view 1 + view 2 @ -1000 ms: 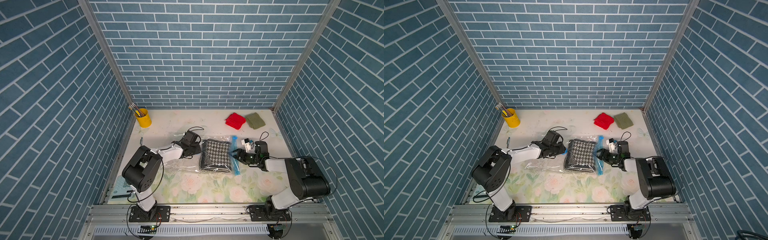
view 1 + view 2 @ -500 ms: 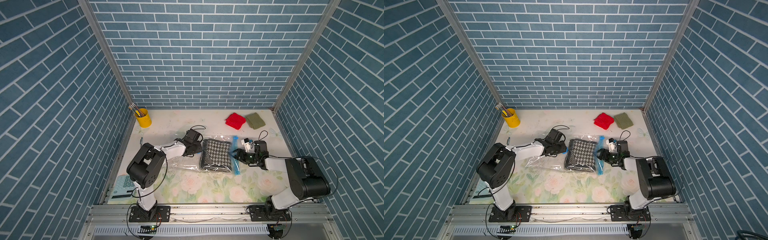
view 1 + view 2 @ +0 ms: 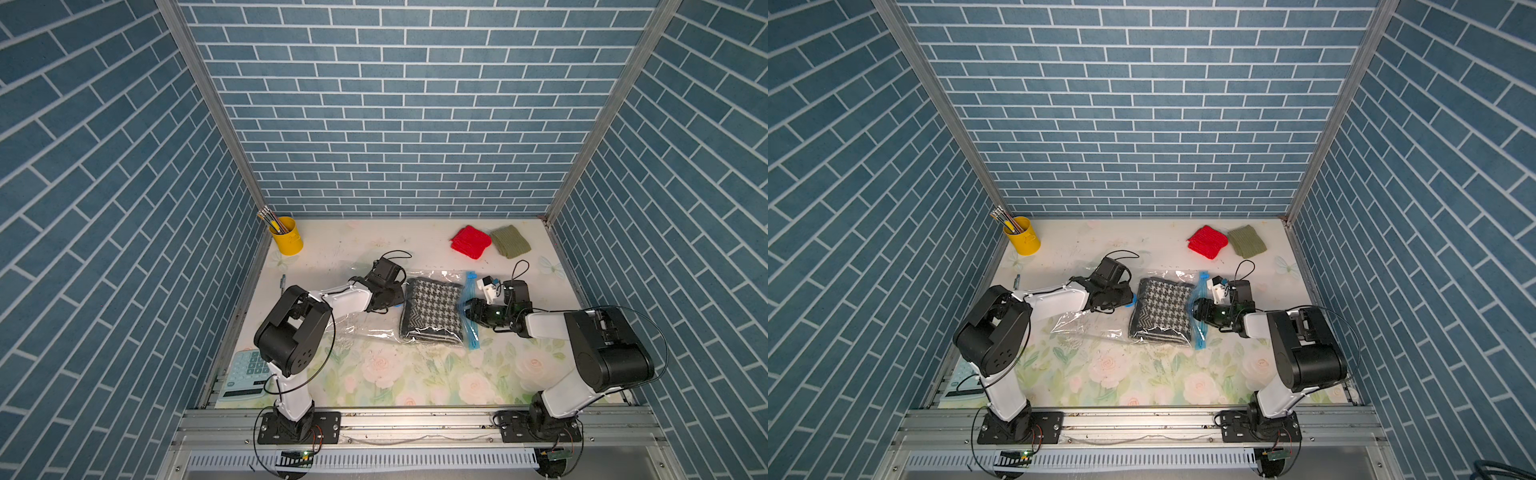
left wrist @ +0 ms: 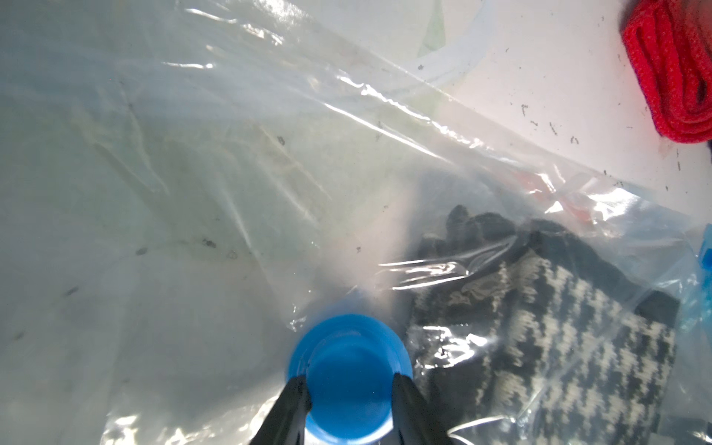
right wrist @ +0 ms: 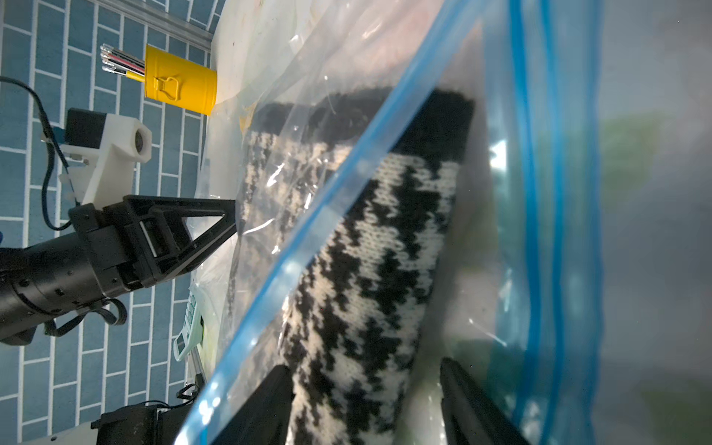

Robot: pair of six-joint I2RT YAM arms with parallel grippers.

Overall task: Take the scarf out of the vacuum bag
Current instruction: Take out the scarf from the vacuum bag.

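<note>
**Inside the vacuum bag (image 3: 365, 328), on the floral worktop (image 3: 415, 382)**

Holds the folded houndstooth scarf (image 3: 432, 309) at the zip strip (image 3: 472, 340) end, mouth parted. Straddles its near end with the right jaws, open, one finger (image 5: 269, 404) touching the knit, the other apart. Pinches the blue valve cap (image 4: 348, 370) between the left jaws, closed on both sides. Toward the back wall: red knit (image 3: 471, 242) beside olive knit (image 3: 510, 241).

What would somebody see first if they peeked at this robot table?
Probably the black-and-white scarf inside the clear vacuum bag in the middle of the table. The left tool pinches the bag's blue valve cap; the right tool straddles the scarf. A bright red knit sits at the back right.
</note>
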